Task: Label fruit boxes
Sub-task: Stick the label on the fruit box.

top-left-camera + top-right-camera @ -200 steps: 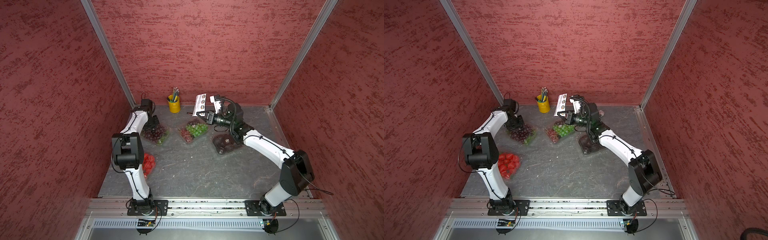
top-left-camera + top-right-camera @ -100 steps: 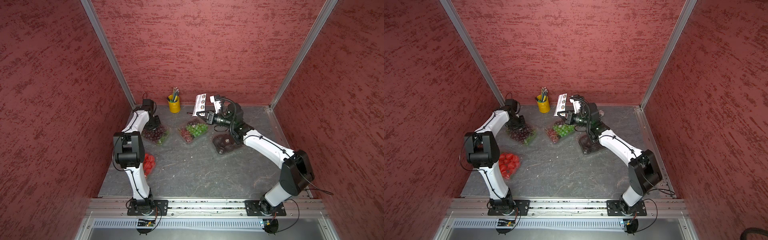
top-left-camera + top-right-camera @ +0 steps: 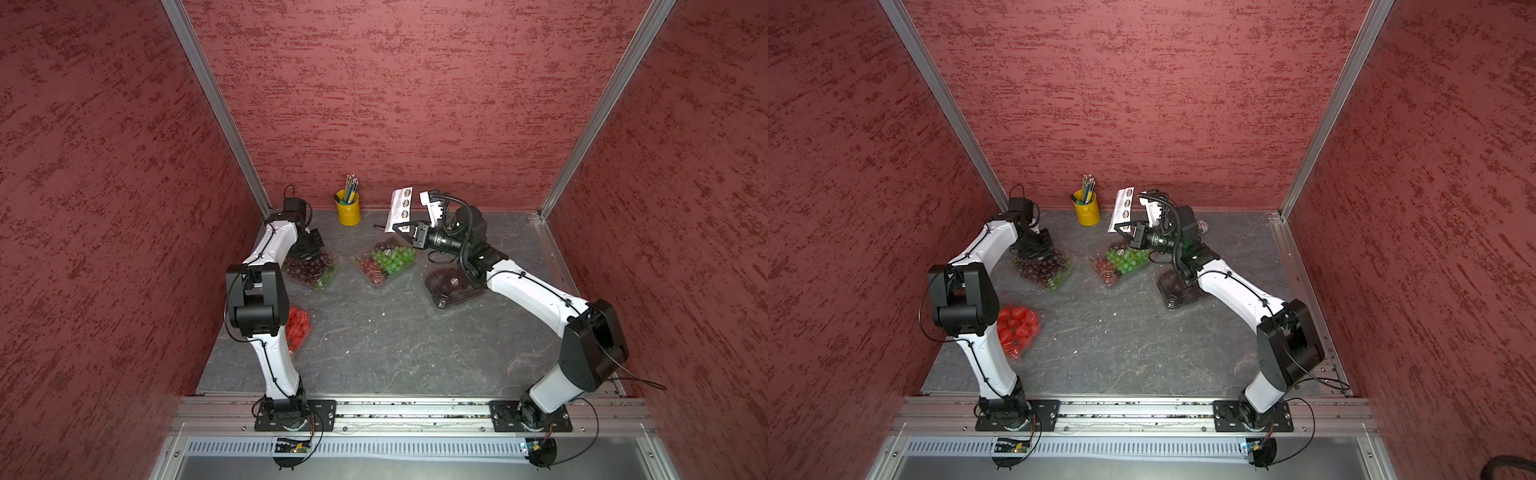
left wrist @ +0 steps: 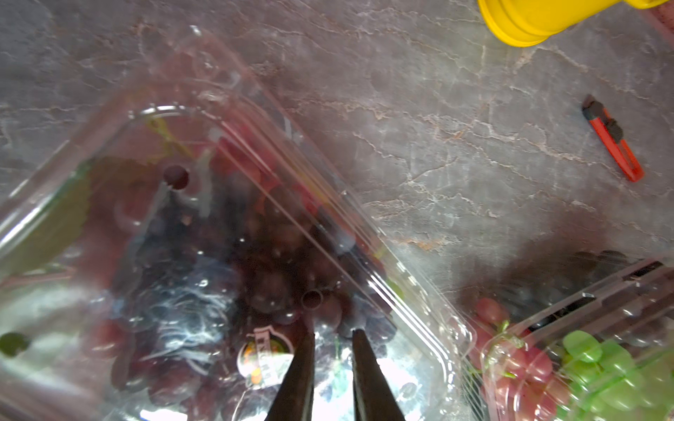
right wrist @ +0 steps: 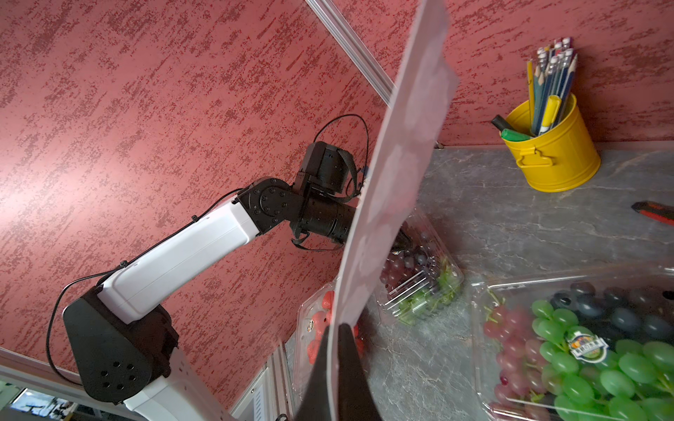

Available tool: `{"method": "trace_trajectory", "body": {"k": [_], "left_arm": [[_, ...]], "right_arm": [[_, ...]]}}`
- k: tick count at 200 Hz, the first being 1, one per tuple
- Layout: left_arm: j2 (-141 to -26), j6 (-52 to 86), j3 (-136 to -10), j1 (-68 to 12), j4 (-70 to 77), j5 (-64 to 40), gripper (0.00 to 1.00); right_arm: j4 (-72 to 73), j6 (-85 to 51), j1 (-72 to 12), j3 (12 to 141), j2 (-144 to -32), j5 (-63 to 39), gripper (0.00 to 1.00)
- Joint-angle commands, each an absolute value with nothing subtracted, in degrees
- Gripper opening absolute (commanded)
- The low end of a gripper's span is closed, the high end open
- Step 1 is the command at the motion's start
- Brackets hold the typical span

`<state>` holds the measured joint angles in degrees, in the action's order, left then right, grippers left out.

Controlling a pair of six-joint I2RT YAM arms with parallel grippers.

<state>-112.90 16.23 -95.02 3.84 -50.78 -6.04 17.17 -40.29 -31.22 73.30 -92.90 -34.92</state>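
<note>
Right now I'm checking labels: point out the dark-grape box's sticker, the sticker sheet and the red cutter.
dark-grape box's sticker (image 4: 263,356): left wrist view, label's centre.
sticker sheet (image 3: 400,210): a top view, middle of the strip.
red cutter (image 4: 616,144): left wrist view, mid-body.

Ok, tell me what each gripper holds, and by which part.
Right gripper pinches the sticker sheet by its lower end. Left gripper holds nothing, jaws slightly apart over the dark grape punnet.

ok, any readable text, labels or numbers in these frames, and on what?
No text is legible.
Dark-grape sticker on the dark red grapes punnet: lettering blurred, unreadable.
Mixed-grape sticker on the green-and-red grapes punnet: banner text too small to read.
Round stickers on the sticker sheet: too small.
</note>
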Motion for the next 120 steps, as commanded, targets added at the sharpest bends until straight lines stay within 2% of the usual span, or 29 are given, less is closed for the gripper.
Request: {"method": "trace_trajectory", "body": {"k": [1,74,97,104,120], "left_arm": [[-112.29,16.79,-94.02,4.00,-49.97,-7.54,0.19],[-103.58,20.42,-88.07,6.80,-44.98,-11.52,0.16],[-102.63,20.85,-86.75,7.94,-44.10,-10.71,0.06],[-103.03,20.93,-86.81,8.37,-44.35,-10.83,0.00],[-104.12,20.92,-87.06,9.17,-44.91,-10.96,0.00]], "right_arm": [[18.54,-40.78,-30.88,72.75,-92.52,-35.29,0.00],[18.81,-40.87,-30.94,72.18,-92.20,-34.98,0.00],[18.90,-41.04,-30.94,72.33,-92.41,-35.18,0.00],[18.98,-41.13,-30.94,72.31,-92.38,-35.19,0.00],[19.03,-41.22,-30.94,72.28,-92.40,-35.25,0.00]]}}
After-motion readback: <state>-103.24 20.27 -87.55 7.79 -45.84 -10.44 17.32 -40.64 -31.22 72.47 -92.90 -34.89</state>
